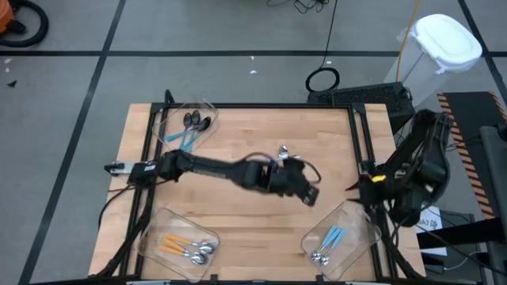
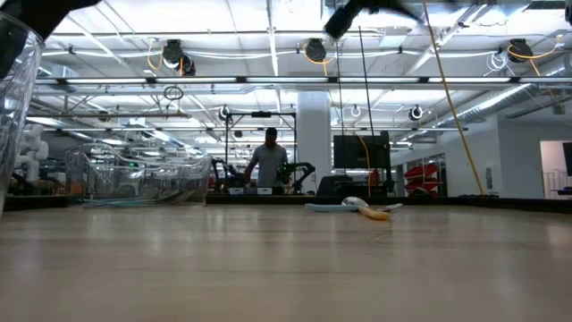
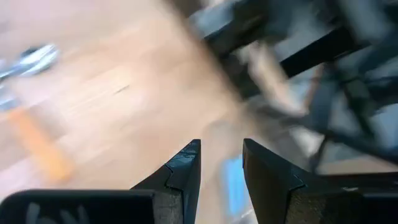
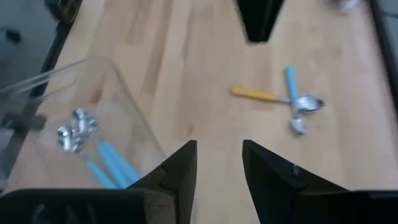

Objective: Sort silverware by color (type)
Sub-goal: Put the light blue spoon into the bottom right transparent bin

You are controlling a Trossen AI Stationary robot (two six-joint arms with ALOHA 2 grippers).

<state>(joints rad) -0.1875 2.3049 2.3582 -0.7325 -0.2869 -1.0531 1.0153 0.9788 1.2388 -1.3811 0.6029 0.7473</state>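
Loose spoons lie on the wooden table at mid-far: an orange-handled one and a blue-handled one, with silver bowls. My left arm reaches across from the table's left. Its open gripper hangs above the table just nearer than those spoons, toward the near-right bin, and holds nothing I can see. A blurred blue streak shows past its fingers; it looks like the bin's contents. My right gripper waits open at the right edge, above the near-right bin's corner.
Three clear bins stand on the table. The far-left bin holds black-bowled, blue-handled spoons. The near-left bin holds silver, orange-handled ones, and the near-right bin silver, blue-handled ones. A black frame rail borders the table. A person stands far behind.
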